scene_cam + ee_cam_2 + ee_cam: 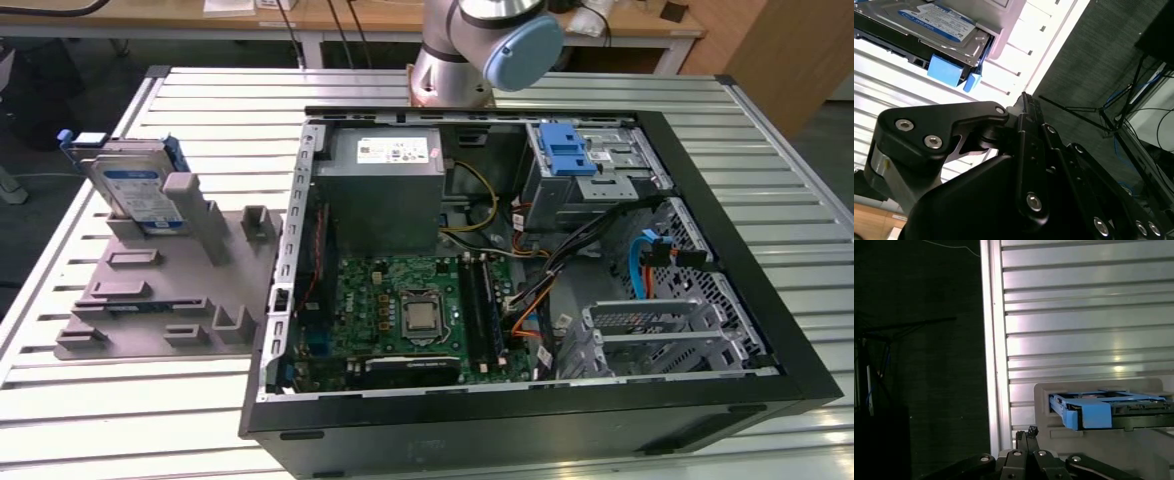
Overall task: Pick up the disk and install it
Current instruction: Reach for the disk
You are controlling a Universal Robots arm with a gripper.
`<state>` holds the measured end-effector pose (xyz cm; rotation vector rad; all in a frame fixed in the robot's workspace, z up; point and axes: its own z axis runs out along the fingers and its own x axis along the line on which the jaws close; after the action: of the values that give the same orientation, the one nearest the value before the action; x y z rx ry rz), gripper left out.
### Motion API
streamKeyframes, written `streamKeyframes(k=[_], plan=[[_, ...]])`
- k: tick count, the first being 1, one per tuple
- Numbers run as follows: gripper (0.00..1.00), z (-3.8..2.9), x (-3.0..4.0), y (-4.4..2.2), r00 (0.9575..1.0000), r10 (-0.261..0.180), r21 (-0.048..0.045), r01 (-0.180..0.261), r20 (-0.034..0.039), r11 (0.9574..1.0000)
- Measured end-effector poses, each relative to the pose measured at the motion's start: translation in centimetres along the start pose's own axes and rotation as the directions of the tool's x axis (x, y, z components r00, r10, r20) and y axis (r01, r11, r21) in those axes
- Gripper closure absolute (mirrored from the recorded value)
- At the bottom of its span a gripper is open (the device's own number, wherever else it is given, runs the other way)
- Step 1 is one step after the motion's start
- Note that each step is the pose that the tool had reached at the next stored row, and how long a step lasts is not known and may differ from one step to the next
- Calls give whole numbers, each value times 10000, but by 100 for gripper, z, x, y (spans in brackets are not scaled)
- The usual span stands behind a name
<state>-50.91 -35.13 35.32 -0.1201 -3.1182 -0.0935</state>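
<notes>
The disk (134, 188) stands on edge in a grey holder (140, 300) on the slatted table (134, 410), at the exterior view's left, just beside the open computer case (534, 425). In both wrist views the gripper (1026, 432) (1025, 98) has its fingers pressed together on nothing. It is near the disk's blue-railed end but apart from it, by the table's edge.
</notes>
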Motion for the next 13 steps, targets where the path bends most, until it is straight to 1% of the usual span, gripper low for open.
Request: streamKeyframes(k=[4,13], plan=[[89,0,-26,2,10000,0,0,0,1,10000],[89,0,-63,4,10000,-1,-1,1,1,10000]])
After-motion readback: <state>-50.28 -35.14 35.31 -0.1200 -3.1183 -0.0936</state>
